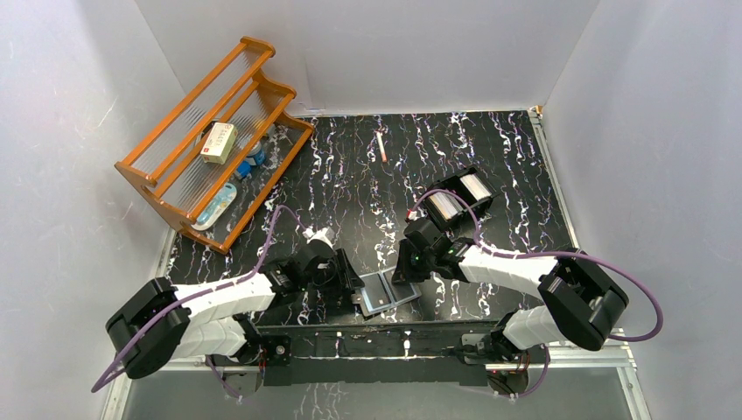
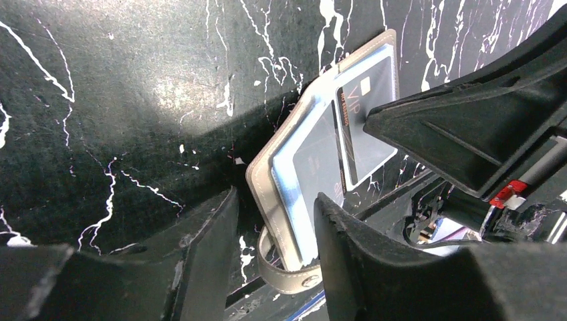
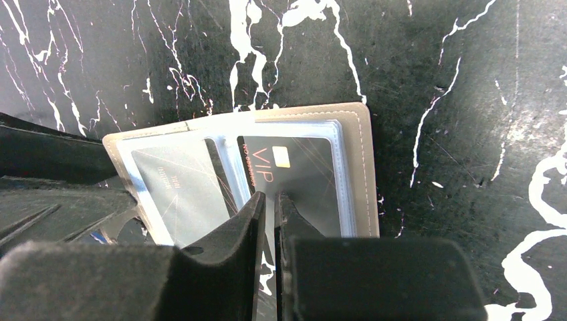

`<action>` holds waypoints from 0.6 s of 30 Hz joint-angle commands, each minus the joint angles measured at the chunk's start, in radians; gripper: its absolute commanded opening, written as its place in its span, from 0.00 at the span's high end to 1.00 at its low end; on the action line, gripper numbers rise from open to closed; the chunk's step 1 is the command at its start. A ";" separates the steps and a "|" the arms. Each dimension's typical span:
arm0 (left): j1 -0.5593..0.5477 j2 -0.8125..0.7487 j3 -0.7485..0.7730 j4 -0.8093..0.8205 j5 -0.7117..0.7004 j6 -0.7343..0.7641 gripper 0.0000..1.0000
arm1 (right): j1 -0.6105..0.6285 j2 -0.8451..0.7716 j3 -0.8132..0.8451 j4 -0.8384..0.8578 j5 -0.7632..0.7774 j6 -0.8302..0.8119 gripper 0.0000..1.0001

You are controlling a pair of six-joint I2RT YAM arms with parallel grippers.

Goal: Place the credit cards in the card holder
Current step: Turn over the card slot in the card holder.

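1. Lying open at the middle of the worktop's near edge: the card holder [image 1: 388,293].
2. Left gripper [image 2: 275,198], fingers apart, straddles its left end.
3. Right gripper [image 3: 269,195], fingers almost together, has its tips on the dark VIP card [image 3: 301,174] in the right pocket.
4. A second grey card [image 3: 177,194] sits in the left pocket.

Two sets of jaws closely flank the card holder [image 1: 391,292]; the table [image 1: 350,171] beyond lies open.
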 commanded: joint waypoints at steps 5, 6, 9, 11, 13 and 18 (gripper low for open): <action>0.006 0.010 -0.072 0.269 0.036 0.014 0.67 | 0.002 -0.005 -0.013 -0.002 0.013 -0.005 0.82; 0.006 0.008 -0.077 0.294 0.040 0.015 0.71 | 0.002 -0.004 -0.013 0.000 0.014 -0.004 0.82; 0.005 0.002 -0.090 0.350 0.053 0.022 0.78 | 0.003 0.002 -0.014 0.006 0.004 -0.002 0.82; 0.007 0.007 -0.097 0.387 0.064 0.026 0.85 | 0.003 0.005 -0.014 0.009 0.004 -0.001 0.82; 0.007 0.017 -0.095 0.395 0.072 0.026 0.87 | 0.002 0.007 -0.013 0.010 0.003 -0.002 0.82; 0.007 0.031 -0.092 0.433 0.098 0.039 0.81 | 0.004 0.008 -0.015 0.014 0.002 -0.001 0.82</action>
